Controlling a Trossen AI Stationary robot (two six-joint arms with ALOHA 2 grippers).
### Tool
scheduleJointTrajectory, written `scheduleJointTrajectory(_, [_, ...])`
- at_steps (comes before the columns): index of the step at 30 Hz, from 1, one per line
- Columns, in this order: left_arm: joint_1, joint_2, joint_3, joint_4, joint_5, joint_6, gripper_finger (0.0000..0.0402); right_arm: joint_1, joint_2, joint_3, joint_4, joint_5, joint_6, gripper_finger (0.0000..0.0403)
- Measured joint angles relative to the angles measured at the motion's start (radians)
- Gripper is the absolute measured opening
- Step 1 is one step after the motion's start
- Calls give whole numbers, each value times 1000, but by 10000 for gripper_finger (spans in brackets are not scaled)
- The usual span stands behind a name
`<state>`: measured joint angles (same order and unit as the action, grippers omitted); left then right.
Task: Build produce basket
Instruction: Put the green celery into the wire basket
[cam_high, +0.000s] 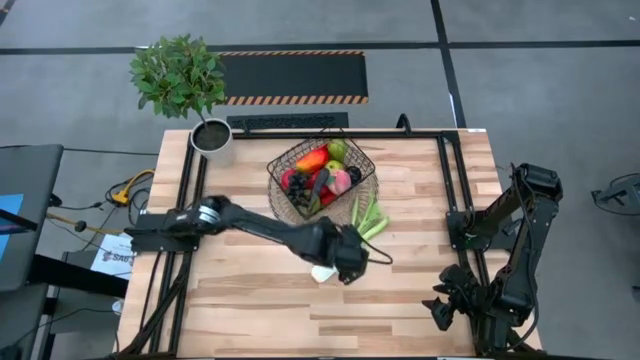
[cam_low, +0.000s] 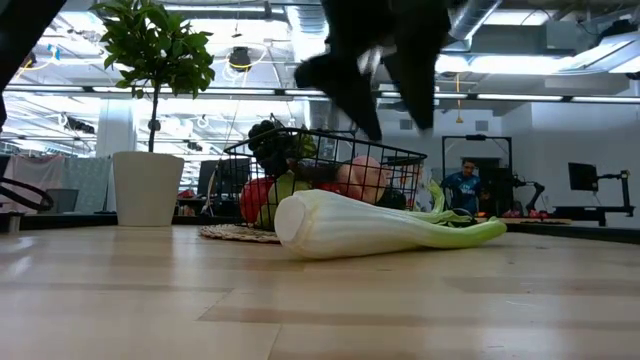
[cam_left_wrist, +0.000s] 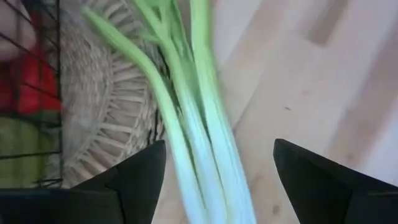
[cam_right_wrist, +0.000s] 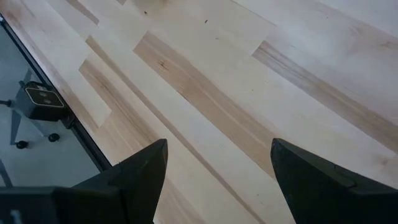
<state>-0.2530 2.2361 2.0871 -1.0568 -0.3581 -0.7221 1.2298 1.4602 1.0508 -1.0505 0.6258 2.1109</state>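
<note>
Leek (cam_low: 380, 228) lies on the table beneath the spread left claw (cam_left_wrist: 217, 180); no writing is readable.

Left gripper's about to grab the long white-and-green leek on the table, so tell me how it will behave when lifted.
The long white-and-green leek looks like moulded toy plastic, so probably stiff and light. Its rounded white stalk may roll or slip between the fingers of the open left gripper above it. Gripped near the white end, the splayed green leaves might tip downward.
</note>
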Motion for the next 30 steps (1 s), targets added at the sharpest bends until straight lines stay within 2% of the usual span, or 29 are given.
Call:
scheduleJointTrajectory(5, [-13,108,-13,17,-68,-97,282,1,0,0,3,0,-2,305])
scheduleJointTrajectory(10, [-13,183,-14,31,-59,-121,282,1,0,0,15,-8,-32,305])
scheduleJointTrajectory(15, [-11,207,-15,27,-39,-161,282,0,0,0,20,-25,-41,305])
scheduleJointTrajectory(18, [-10,209,-16,27,12,-189,270,0,1,0,17,-25,-42,305])
scheduleJointTrajectory(21, [-12,213,-15,34,27,-217,228,0,1,0,15,-25,-43,305])
scheduleJointTrajectory(27, [-13,213,-14,43,57,-219,90,0,1,0,15,-25,-43,305])
scheduleJointTrajectory(30, [-13,213,-14,47,67,-219,47,0,1,0,15,-25,-43,305])
